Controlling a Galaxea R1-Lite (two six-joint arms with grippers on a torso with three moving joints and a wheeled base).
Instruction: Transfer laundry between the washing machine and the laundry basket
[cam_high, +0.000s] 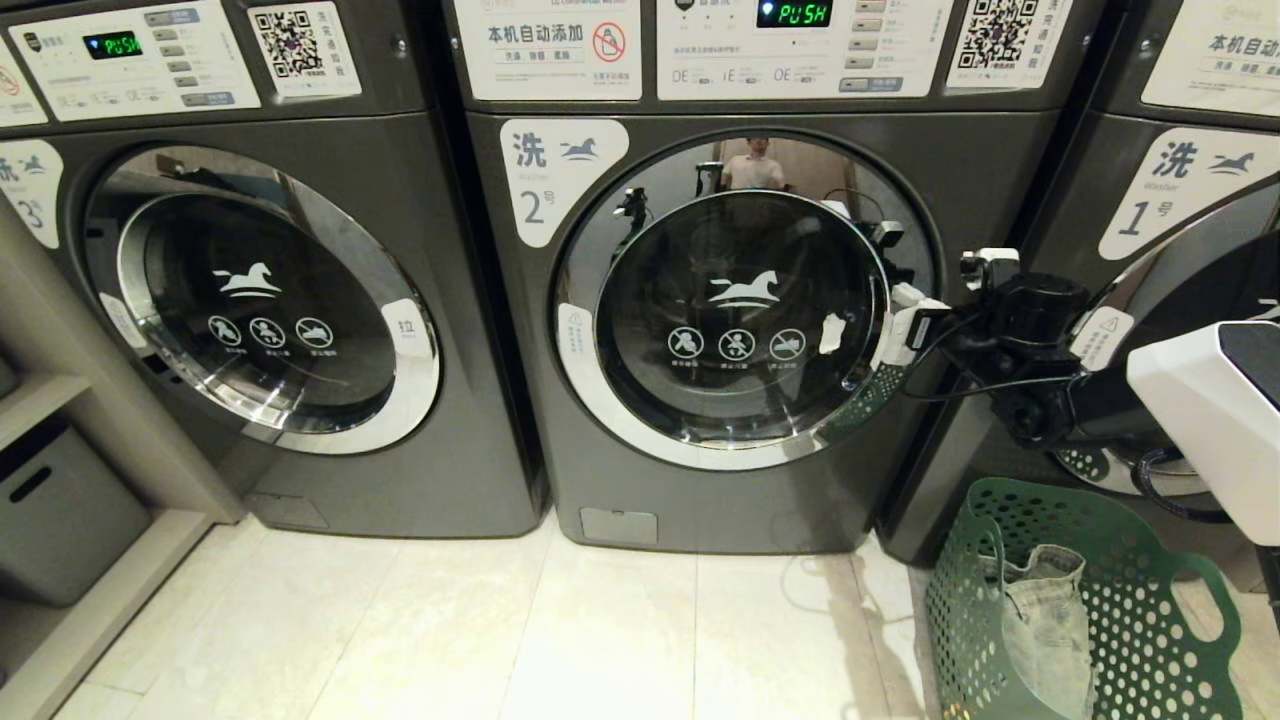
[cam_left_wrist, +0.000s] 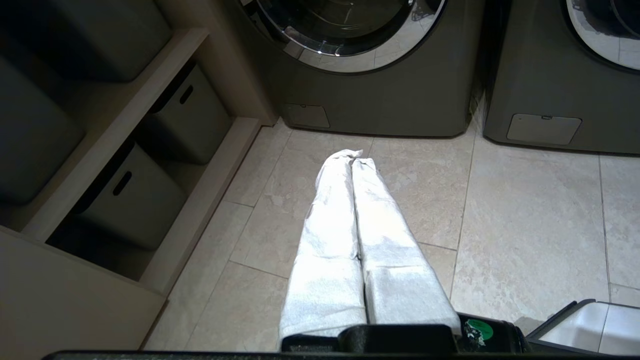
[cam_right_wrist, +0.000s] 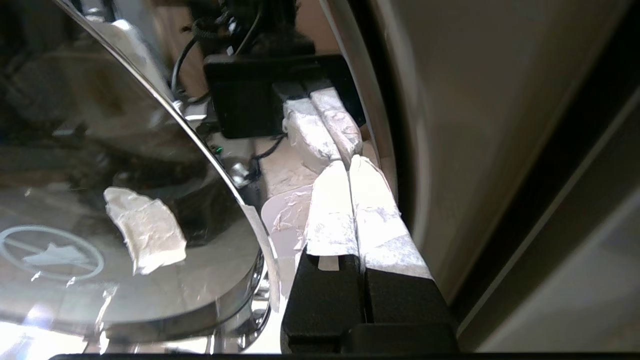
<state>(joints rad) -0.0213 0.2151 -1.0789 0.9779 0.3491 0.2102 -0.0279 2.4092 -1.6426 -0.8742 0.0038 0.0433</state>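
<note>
Grey-beige garment (cam_high: 1050, 610) in green laundry basket (cam_high: 1150, 560); both grippers closed, empty, right gripper (cam_high: 905, 335) at washer door (cam_high: 740, 310).

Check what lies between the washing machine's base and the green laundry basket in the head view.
Only bare pale floor tiles separate the washing machine from the laundry basket, as the head view shows.
</note>
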